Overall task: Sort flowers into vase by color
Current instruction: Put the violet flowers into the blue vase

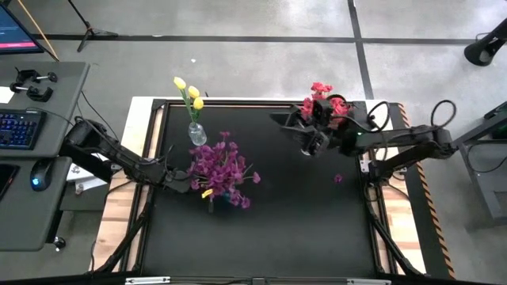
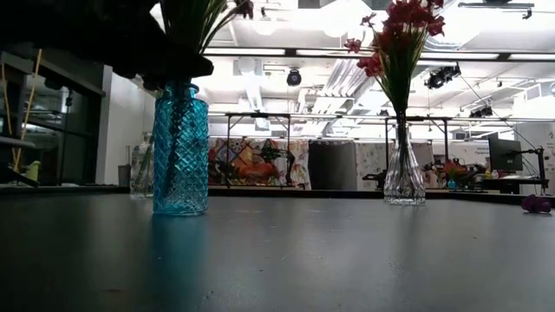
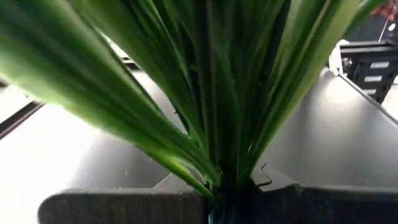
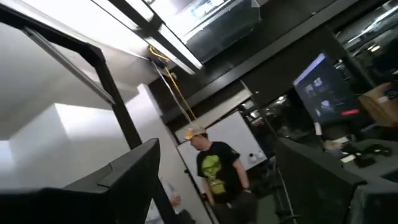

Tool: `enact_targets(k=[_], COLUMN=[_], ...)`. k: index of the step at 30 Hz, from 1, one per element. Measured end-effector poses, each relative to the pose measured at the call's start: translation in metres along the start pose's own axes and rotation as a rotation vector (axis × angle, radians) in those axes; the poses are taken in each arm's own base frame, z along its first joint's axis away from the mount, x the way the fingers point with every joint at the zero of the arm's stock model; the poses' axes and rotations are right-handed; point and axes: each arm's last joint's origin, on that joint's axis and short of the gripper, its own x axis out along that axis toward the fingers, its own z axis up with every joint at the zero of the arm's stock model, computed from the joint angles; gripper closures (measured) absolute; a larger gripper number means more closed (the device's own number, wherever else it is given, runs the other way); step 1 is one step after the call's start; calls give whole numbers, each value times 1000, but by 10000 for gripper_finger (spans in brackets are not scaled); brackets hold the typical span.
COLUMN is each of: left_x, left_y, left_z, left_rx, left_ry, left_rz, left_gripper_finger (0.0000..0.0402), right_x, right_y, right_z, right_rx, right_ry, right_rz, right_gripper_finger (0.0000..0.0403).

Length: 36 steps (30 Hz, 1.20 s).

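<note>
A bunch of purple flowers (image 1: 222,166) stands with its green stems (image 3: 217,112) in a blue patterned vase (image 2: 180,147) at the table's left centre. My left gripper (image 1: 182,176) is shut on those stems just above the vase mouth. Yellow flowers (image 1: 188,89) stand in a small clear vase (image 1: 196,134) at the far left. Red-pink flowers (image 2: 399,35) stand in a clear vase (image 2: 404,178) at the far right. My right gripper (image 1: 310,144) hangs open and empty in the air beside the red-pink flowers, pointing up. My left gripper pinches the bunched green stems (image 3: 221,177) of the purple flowers between its two fingers, right above the blue vase's mouth. The fingers come in about level from the table's left side, across the stems. The stems stand upright with their lower ends inside the vase.
A loose purple bloom (image 1: 338,179) lies on the black mat at the right. The mat's near half is bare. A desk with a keyboard (image 1: 17,128) and a mouse stands left of the table. A person (image 4: 217,171) stands in the room beyond.
</note>
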Motion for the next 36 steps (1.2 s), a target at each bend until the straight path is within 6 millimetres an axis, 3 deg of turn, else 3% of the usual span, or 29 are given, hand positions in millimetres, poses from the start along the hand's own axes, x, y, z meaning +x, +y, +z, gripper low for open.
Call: enact_targets(k=[7,22,36], left_x=[0,-5,-38], left_y=[0,0,14], left_z=[0,8,22], left_rx=[42,-20,-32], left_ry=[3,-32,23], left_rz=[-8,-61,-107], left_gripper_finger=[366,204,187], right_x=[-6,-6,-6], right_y=[12,10,9], right_z=[4,1,1], right_rx=[-46,-44,-44], right_ry=[5,32,29], right_rz=[-43,-69,-79], right_gripper_finger=[96,96,96])
